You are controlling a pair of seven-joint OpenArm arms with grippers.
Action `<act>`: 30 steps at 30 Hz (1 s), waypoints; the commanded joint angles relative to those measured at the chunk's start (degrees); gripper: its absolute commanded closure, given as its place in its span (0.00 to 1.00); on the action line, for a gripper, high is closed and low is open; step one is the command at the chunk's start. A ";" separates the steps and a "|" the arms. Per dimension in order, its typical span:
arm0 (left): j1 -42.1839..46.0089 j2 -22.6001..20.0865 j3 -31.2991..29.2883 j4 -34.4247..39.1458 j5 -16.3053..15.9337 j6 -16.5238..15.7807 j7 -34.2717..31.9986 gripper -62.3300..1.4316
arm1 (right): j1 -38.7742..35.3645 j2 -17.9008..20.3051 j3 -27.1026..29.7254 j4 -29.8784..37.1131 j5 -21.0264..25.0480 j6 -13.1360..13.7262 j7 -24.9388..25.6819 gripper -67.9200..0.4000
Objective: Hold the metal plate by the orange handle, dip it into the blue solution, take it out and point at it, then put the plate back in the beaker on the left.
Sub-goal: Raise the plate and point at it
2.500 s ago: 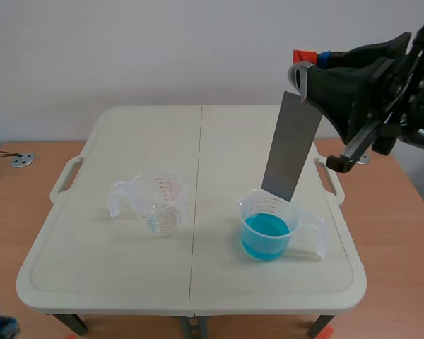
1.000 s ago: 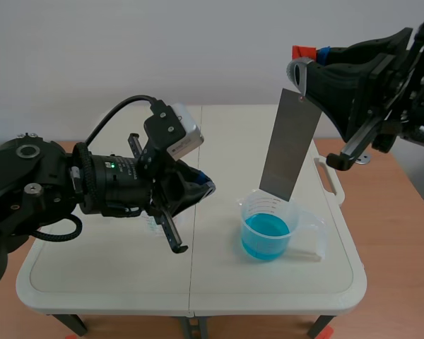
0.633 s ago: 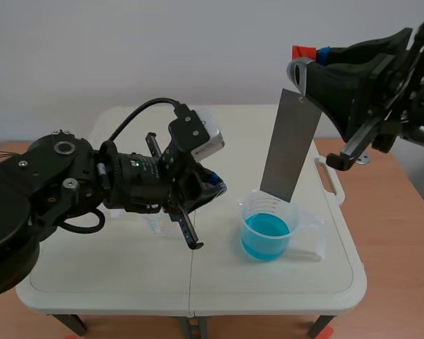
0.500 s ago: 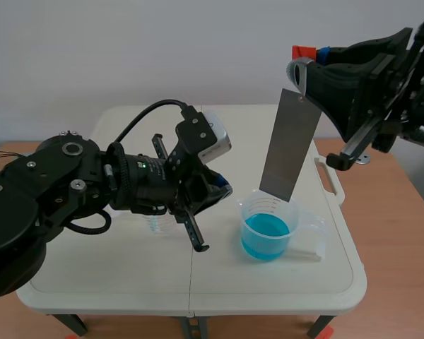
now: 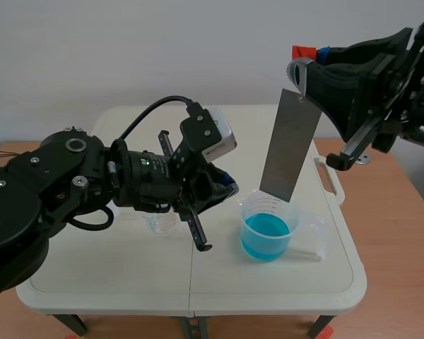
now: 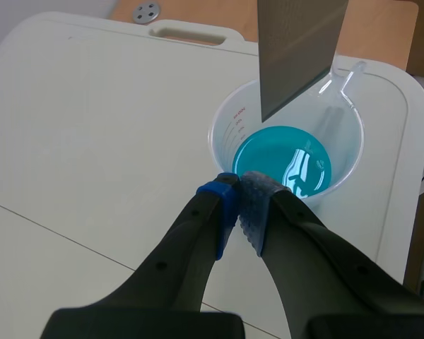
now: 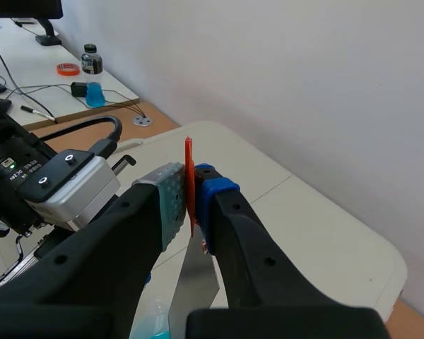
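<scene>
My right gripper (image 5: 302, 65) (image 7: 191, 189) is raised at the right and shut on the orange handle (image 5: 304, 53) (image 7: 189, 185) of the grey metal plate (image 5: 290, 145) (image 6: 299, 49). The plate hangs tilted, its lower end just above the far rim of the beaker of blue solution (image 5: 270, 227) (image 6: 286, 164). My left gripper (image 5: 230, 189) (image 6: 242, 201) is shut on nothing; its tips sit just left of that beaker, aimed toward the plate. The empty clear beaker (image 5: 160, 220) on the left is mostly hidden behind my left arm.
The white folding table (image 5: 113, 254) carries both beakers and has carry handles at its left and right edges (image 5: 328, 176). A wooden surface (image 5: 396, 233) lies around it. In the right wrist view, a desk with a bottle of blue liquid (image 7: 93, 85) stands farther off.
My left arm came in from the left, passed over the empty beaker and brought its shut gripper close to the blue beaker and plate. The right arm and plate held still.
</scene>
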 commanded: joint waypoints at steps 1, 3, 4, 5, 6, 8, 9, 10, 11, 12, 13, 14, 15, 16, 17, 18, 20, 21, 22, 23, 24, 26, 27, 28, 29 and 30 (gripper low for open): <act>-0.68 0.48 -0.15 0.81 -0.81 0.07 -1.14 0.91 | 0.52 0.46 0.46 1.29 0.83 0.42 0.81 0.98; -0.68 0.48 -0.15 0.81 -0.79 0.07 -1.18 0.91 | 0.52 0.46 0.46 1.29 0.83 0.42 0.81 0.98; -0.68 0.46 -0.15 0.81 -0.79 0.07 -1.18 0.91 | 0.52 0.46 0.46 1.29 0.83 0.42 0.81 0.98; -0.68 0.46 -0.15 0.81 -0.79 0.07 -1.18 0.91 | 0.52 0.46 0.46 1.29 0.83 0.42 0.81 0.98; -0.68 0.46 -0.15 0.81 -0.79 0.07 -1.18 0.91 | 0.52 0.46 0.46 1.29 0.83 0.42 0.81 0.98; -0.68 0.46 -0.15 0.81 -0.79 0.07 -1.18 0.91 | 0.52 0.46 0.46 1.29 0.83 0.42 0.81 0.98; -0.68 0.46 -0.15 0.81 -0.79 0.07 -1.18 0.91 | 0.52 0.46 0.46 1.29 0.83 0.42 0.81 0.98; -0.68 0.46 -0.15 0.81 -0.76 0.07 -1.18 0.91 | 0.52 0.46 0.46 1.29 0.83 0.42 0.81 0.98; -0.68 0.46 -0.15 0.81 -0.76 0.07 -1.18 0.91 | 0.52 0.46 0.46 1.29 0.83 0.42 0.81 0.98; -0.68 0.46 -0.15 0.81 -0.76 0.07 -1.18 0.91 | 0.52 0.46 0.46 1.29 0.83 0.42 0.81 0.98; -0.68 0.46 -0.15 0.81 -0.76 0.07 -1.18 0.91 | 0.52 0.46 0.46 1.29 0.83 0.42 0.81 0.98; -0.68 0.46 -0.15 0.81 -0.76 0.07 -1.18 0.91 | 0.52 0.46 0.46 1.29 0.83 0.42 0.81 0.98; -0.68 0.46 -0.15 0.81 -0.76 0.07 -1.18 0.91 | 0.52 0.46 0.46 1.29 0.83 0.42 0.81 0.98; -0.68 0.46 -0.15 0.81 -0.76 0.07 -1.18 0.91 | 0.52 0.46 0.46 1.29 0.83 0.42 0.81 0.98; -0.68 0.46 -0.15 0.81 -0.76 0.07 -1.18 0.91 | 0.52 0.46 0.46 1.29 0.83 0.42 0.81 0.98; -0.66 0.46 -0.15 0.81 -0.74 0.09 -1.18 0.91 | 0.52 0.46 0.46 1.29 0.83 0.42 0.81 0.98; -0.66 0.44 -0.15 0.81 -0.74 0.15 -1.20 0.91 | 0.52 0.46 0.46 1.29 0.83 0.42 0.81 0.98; -0.66 0.39 -0.15 0.81 -0.74 0.39 -1.20 0.91 | 0.52 0.46 0.46 1.29 0.83 0.42 0.83 0.98; -0.63 0.28 -0.24 0.81 -0.70 0.79 -1.22 0.91 | 0.52 0.46 0.46 1.29 0.83 0.42 0.83 0.98; -0.61 0.11 -0.39 0.81 -0.68 1.11 -1.27 0.91 | 0.52 0.46 0.46 1.29 0.83 0.42 0.83 0.98; -0.59 -0.07 -0.50 0.81 -0.66 1.88 -1.38 0.91 | 0.52 0.46 0.46 1.29 0.83 0.42 0.83 0.98; 0.07 -0.61 -1.25 0.85 -0.48 4.11 -2.32 0.91 | 0.52 0.46 0.46 1.29 0.83 0.42 0.83 0.98; 0.57 -0.98 -1.88 0.96 -0.48 5.29 -2.82 0.91 | 0.52 0.46 0.46 1.29 0.83 0.42 0.83 0.98; 1.29 -1.38 -2.71 1.16 -0.44 6.43 -3.48 0.91 | 0.52 0.46 0.46 1.29 0.83 0.42 0.83 0.98; 2.16 -1.90 -3.61 1.49 -0.42 7.19 -4.37 0.91 | 0.52 0.46 0.46 1.29 0.83 0.42 0.83 0.98; 3.21 -2.62 -4.57 1.97 -0.26 8.00 -5.35 0.91 | 0.55 0.46 0.46 1.29 0.83 0.42 0.83 0.98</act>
